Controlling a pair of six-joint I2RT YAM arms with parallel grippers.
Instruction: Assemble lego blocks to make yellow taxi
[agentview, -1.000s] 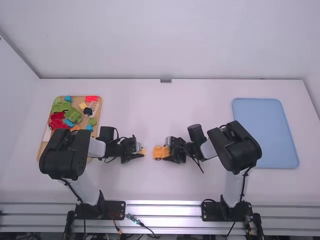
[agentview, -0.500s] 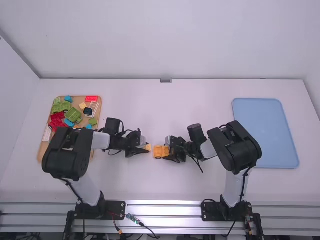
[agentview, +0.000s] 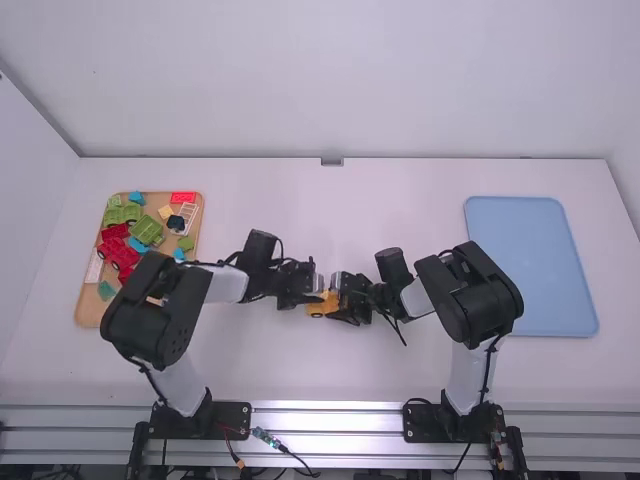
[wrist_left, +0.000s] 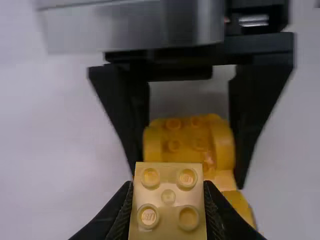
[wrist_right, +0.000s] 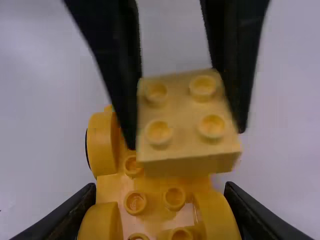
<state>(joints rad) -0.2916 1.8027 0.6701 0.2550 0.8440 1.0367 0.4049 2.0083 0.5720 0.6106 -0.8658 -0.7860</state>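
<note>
Gripping, with the fingers of the left gripper (agentview: 316, 297), a pale-yellow brick (wrist_left: 168, 197) — smooth plastic, squarish, with four round studs; parted only by its width. Clamping, between the fingers of the right gripper (agentview: 335, 306), a deeper-yellow studded taxi body (wrist_right: 155, 193) with rounded fenders, spread across its sides. Holding the brick over part of the body — cannot tell whether touching.

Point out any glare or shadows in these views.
High view: bright glare along the metal rail between the arm bases. Left wrist view: grey shading on the table just past the orange-yellow car body. Right wrist view: the pale yellow block's side face looks darker than its studded top.
</note>
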